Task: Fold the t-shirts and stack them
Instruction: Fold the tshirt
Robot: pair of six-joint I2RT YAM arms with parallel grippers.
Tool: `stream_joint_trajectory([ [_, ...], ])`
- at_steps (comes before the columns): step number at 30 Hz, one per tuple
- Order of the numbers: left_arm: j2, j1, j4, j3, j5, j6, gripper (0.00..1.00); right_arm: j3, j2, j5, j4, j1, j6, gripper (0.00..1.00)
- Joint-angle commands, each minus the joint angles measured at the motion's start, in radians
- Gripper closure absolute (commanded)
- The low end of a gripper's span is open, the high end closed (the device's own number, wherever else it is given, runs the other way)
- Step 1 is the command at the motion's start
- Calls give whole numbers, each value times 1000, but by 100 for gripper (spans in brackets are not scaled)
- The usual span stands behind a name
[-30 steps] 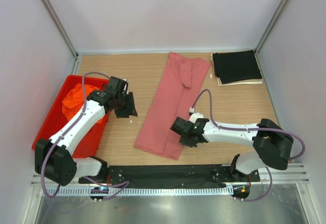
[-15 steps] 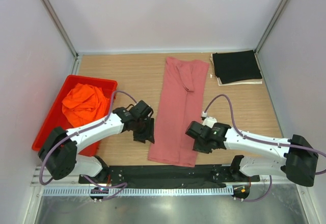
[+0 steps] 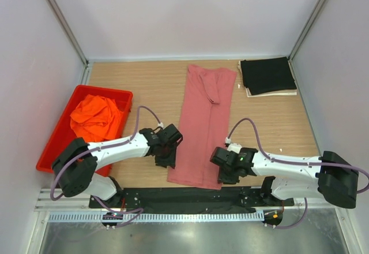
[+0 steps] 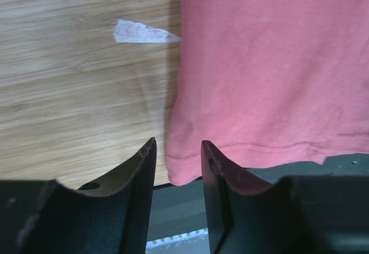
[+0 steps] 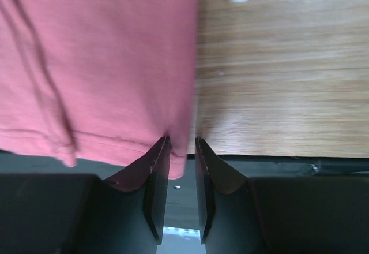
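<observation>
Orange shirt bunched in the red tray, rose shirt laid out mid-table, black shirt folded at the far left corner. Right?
No: the top view shows the black shirt folded at the far right corner. The orange shirt in the red tray and the rose shirt are as stated.

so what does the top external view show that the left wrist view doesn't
Only the top view: the red plastic tray holding the bright orange t-shirt, and the folded black t-shirt. Only the left wrist: a small pale triangular mark and the hem stitching. Both: the dusty rose-red t-shirt on the wooden table.
</observation>
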Motion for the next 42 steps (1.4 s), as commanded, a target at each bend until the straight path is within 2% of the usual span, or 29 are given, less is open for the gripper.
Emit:
stream_joint_trajectory([
  [1, -9, -12, -19, -19, -78, -41, 63, -20, -20, -1, -17, 11, 26, 70],
  [4, -15, -18, -19, -43, -83, -66, 72, -23, -39, 22, -74, 11, 12, 71],
  [7, -26, -22, -13, -60, -73, -81, 73, -29, -60, 33, -94, 11, 6, 72],
  [9, -41, -24, -13, -65, -67, -90, 73, -24, -69, 36, -95, 11, 7, 72],
  [13, -90, -24, -30, -54, -69, -106, 64, 12, -77, 43, -107, 11, 0, 72],
  [17, -144, -24, -91, -7, -102, -100, 61, 115, -59, 158, -149, -1, -33, 72],
  [19, -173, -24, -87, 3, -89, -89, 60, 175, -42, 195, -151, -50, -106, 71],
  [21, -191, -24, -4, -17, -40, -75, 60, 223, -16, 166, -117, -197, -196, 71],
  [24, -214, -24, 135, -85, 43, -81, 60, 292, 55, 129, -7, -405, -381, 63],
  [27, -181, -24, 154, -112, 28, -107, 60, 454, 173, 149, 102, -507, -580, 52],
  [28, -164, -24, 154, -117, 32, -109, 62, 555, 276, 172, 138, -518, -623, 49],
  [29, -136, -24, 146, -122, 34, -112, 62, 612, 326, 180, 145, -525, -696, 48],
  [30, -122, -24, 133, -125, 22, -113, 63, 731, 389, 184, 152, -547, -724, 48],
  [34, -113, -25, 63, -129, -61, -120, 61, 1017, 686, 221, 162, -578, -838, 48],
  [36, -121, -25, 43, -129, -84, -120, 60, 1185, 775, 241, 161, -585, -878, 48],
  [42, -84, -25, 76, -140, -61, -124, 58, 1644, 1138, 281, 70, -636, -892, 52],
])
